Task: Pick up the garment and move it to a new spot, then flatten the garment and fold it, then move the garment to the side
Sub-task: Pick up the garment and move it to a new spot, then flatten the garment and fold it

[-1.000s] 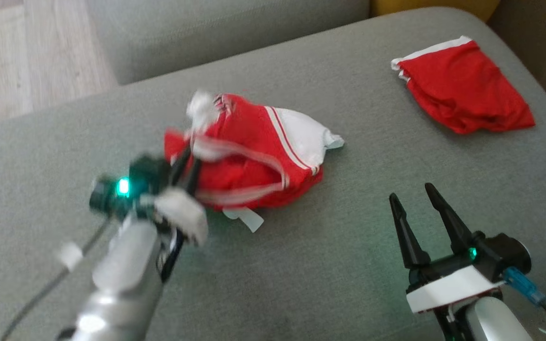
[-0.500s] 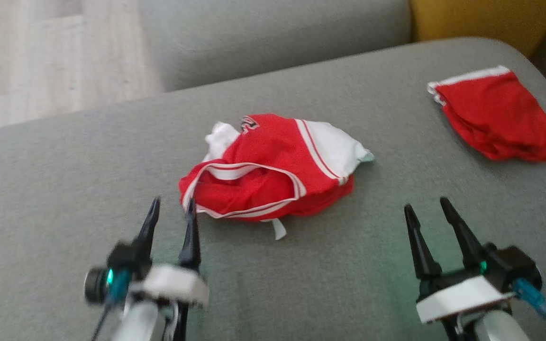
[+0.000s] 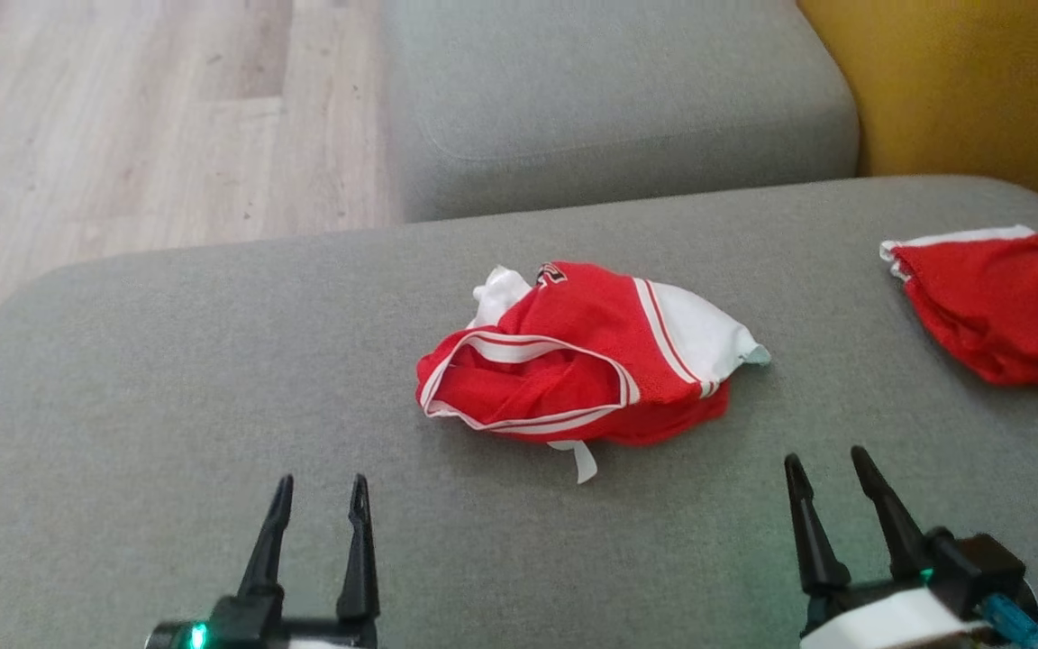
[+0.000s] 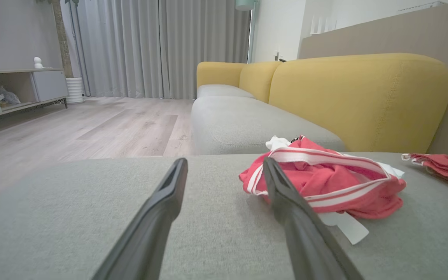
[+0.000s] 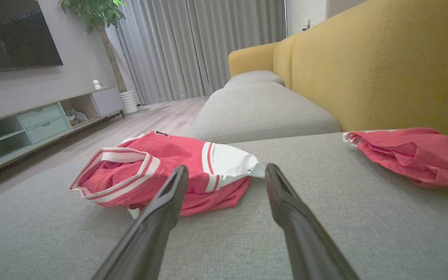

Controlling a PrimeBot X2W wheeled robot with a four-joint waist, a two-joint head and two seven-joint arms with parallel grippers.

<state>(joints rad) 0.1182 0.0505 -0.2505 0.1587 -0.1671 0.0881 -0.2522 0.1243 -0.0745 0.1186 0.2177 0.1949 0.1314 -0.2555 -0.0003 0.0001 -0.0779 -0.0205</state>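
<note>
Withdrew left gripper from the garment, fingers parted, empty; kept right gripper likewise spread. Set garment crumpled mid-cushion on sofa seat. Judged relocation done, flattening next: called for gripping opposite edges and pulling them apart.

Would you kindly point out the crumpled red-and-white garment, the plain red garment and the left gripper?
crumpled red-and-white garment point(image 3: 573, 356), head view, its red middle panel.
plain red garment point(image 3: 997, 302), head view, its red centre.
left gripper point(image 3: 322, 487), head view, midway between its fingertips.

Logo on garment unreadable; no legible text.
</note>
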